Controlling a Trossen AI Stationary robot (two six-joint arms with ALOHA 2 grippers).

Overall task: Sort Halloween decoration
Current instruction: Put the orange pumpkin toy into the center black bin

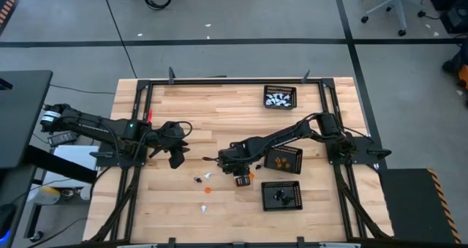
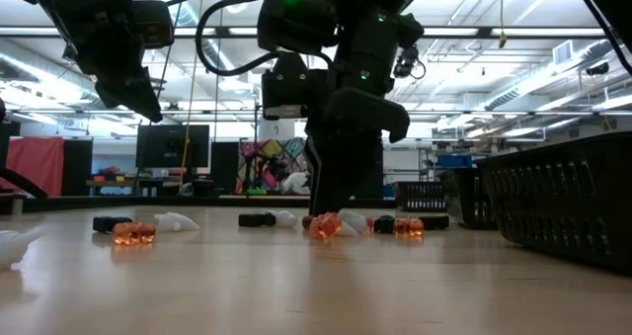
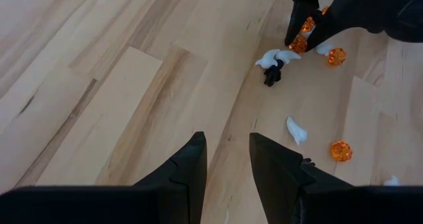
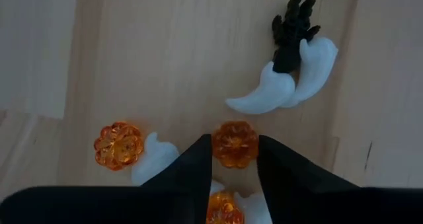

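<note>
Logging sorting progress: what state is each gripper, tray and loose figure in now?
Right gripper: down at the table, fingers either side of an orange translucent pumpkin figure.
Left gripper: raised, holding nothing.
Black mesh tray of white figures: partly filled.
Black mesh tray of orange figures: partly filled.
Black hand-shaped figure: lying on the wood, against two white ghost figures.

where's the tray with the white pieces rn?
High view: the black mesh tray with white figures sits at the table's far edge, right of centre, apart from the other two trays, the one with orange figures and the near one, beside the right gripper.
</note>
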